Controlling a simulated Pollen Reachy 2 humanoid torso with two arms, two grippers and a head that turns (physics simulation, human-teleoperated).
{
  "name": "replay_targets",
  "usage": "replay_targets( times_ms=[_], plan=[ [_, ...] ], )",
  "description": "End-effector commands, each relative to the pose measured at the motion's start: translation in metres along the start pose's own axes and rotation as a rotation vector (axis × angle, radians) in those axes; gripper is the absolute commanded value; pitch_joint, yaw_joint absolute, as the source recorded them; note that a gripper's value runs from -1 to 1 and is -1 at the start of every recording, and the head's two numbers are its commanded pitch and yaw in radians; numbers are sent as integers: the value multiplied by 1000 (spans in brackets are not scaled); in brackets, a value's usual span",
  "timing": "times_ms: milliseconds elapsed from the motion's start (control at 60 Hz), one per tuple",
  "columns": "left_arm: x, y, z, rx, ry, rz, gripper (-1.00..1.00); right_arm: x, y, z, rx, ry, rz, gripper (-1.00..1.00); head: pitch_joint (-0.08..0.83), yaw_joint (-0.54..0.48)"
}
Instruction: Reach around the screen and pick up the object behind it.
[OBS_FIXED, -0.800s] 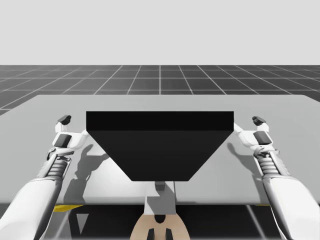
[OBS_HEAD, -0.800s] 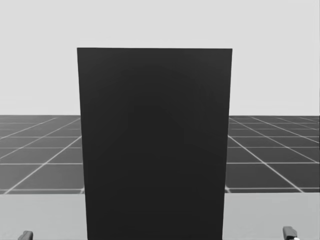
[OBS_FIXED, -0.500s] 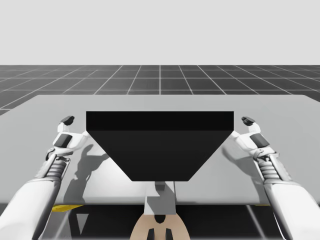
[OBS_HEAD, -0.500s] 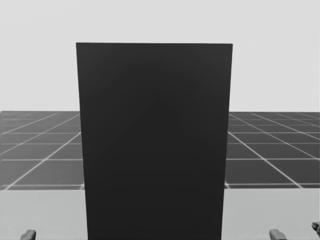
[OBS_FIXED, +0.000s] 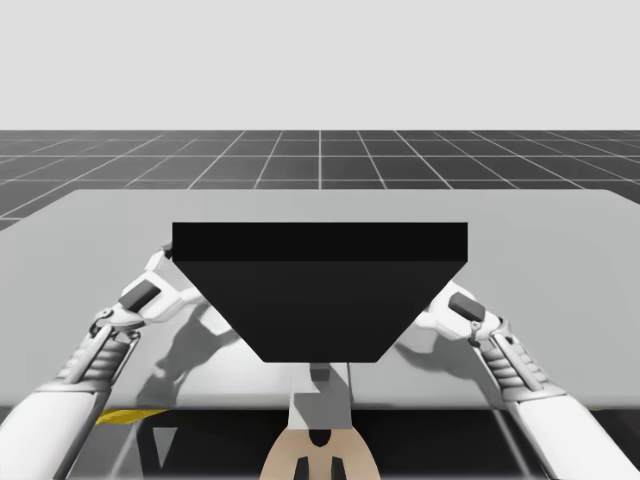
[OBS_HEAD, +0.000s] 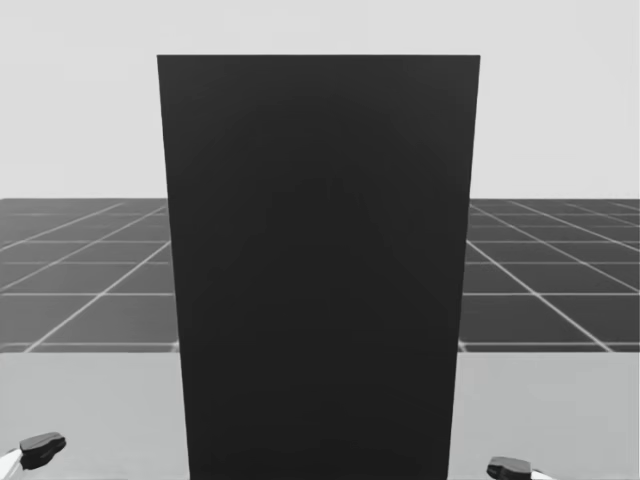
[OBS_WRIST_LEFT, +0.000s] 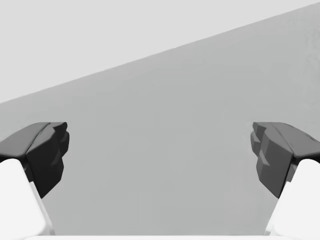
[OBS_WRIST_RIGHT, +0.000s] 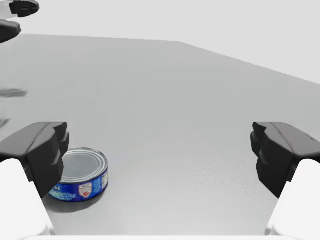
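A tall black screen (OBS_FIXED: 320, 290) stands upright mid-table and hides the middle of the table in the head view (OBS_HEAD: 320, 270). A low blue can with a silver lid (OBS_WRIST_RIGHT: 80, 174) lies flat on the table behind it, just ahead of one finger of my right gripper (OBS_WRIST_RIGHT: 160, 160), off the middle of the gap. That gripper is open and touches nothing. My left gripper (OBS_WRIST_LEFT: 160, 160) is open too, with bare table between its fingers. Both arms (OBS_FIXED: 135, 300) (OBS_FIXED: 470, 315) reach in at the screen's sides, their fingertips showing beside it in the head view.
The grey table (OBS_FIXED: 560, 230) stretches wide around the screen, with a dark gridded floor beyond it. My left gripper (OBS_WRIST_RIGHT: 17, 15) shows far beyond the can in the right wrist view. Dark fingertips (OBS_HEAD: 40, 447) (OBS_HEAD: 510, 467) flank the screen's foot.
Both arms have swung inward from beside the screen's far corners, their grippers now partly tucked behind it. My head has turned, so the whole head view has shifted.
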Motion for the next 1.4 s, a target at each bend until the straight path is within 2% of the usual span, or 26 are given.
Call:
replay_targets(
  times_ms=[17, 150, 350, 500, 533, 617, 650, 683, 833, 1250, 1400],
  plan=[
    [10, -15, 7, -194, 9, 12, -1000, -7, 12, -9, 157, 7, 4, -1000, 72, 1],
    [15, -33, 10, -348, 29, 0, -1000, -9, 20, -11, 251, 10, -4, -1000, 86, 1],
    [13, -56, 7, -474, 67, -25, -1000, -18, 19, -19, 279, 47, -15, -1000, 103, -9],
    [8, -62, 3, -496, 75, -26, -1000, -27, 13, -27, 281, 53, -50, -1000, 115, -16],
    [7, -63, 2, -498, 77, -26, -1000, -32, 11, -30, 281, 57, -73, -1000, 121, -19],
    [6, -64, 2, -498, 79, -27, -1000, -38, 7, -37, 282, 58, -90, -1000, 128, -26],
    [5, -64, 2, -497, 80, -29, -1000, -41, 5, -41, 283, 64, -117, -1000, 132, -29],
    [5, -64, 2, -496, 80, -30, -1000, -44, 3, -44, 285, 66, -113, -1000, 135, -32],
    [2, -62, 4, -487, 83, -27, -1000, -55, -6, -53, 285, 78, -150, -1000, 150, -38],
    [-1, -61, 7, -480, 80, -34, -1000, -84, -5, -84, 320, 230, -152, -1000, 181, -40],
    [-3, -60, 8, -478, 77, -34, -1000, -86, -3, -97, 331, 271, -119, -1000, 188, -38]
  ],
)
